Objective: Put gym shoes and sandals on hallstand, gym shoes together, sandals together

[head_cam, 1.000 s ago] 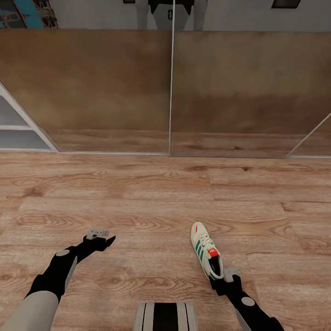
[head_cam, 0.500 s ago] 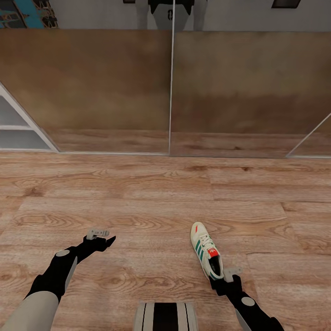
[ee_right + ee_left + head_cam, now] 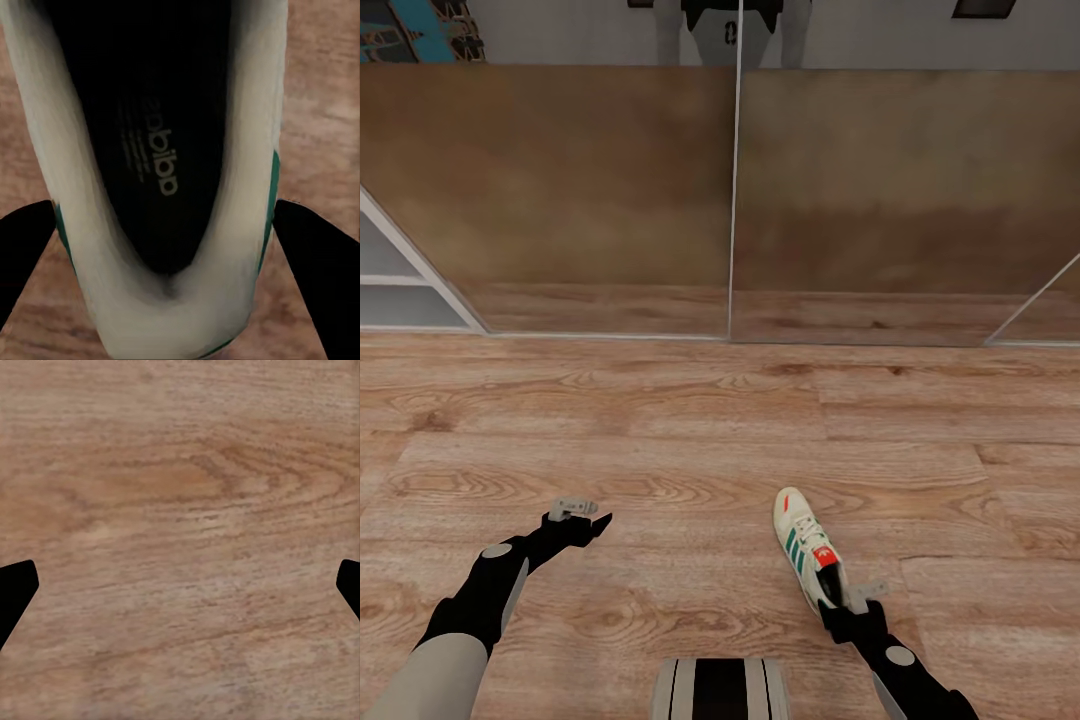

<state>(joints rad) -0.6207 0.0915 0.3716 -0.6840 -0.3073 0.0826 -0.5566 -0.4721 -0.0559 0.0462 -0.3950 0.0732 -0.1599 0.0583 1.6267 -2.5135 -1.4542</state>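
One white gym shoe with green stripes and a red tongue patch lies on the wood-plank corridor floor, toe pointing away from me. My right gripper is at its heel. In the right wrist view the shoe's dark opening sits between the fingertips, which press against both side walls of the heel, so the gripper is shut on the shoe. My left gripper hovers open over bare floor, holding nothing. The sandals are out of view.
Mirrored sliding doors close off the floor ahead and reflect the planks. A white-grey shelved unit shows at the far left edge. My base is at the picture's bottom.
The right gripper has edged slightly in toward the shoe's heel. The view has shifted a little. The left arm and the shoe stay put.
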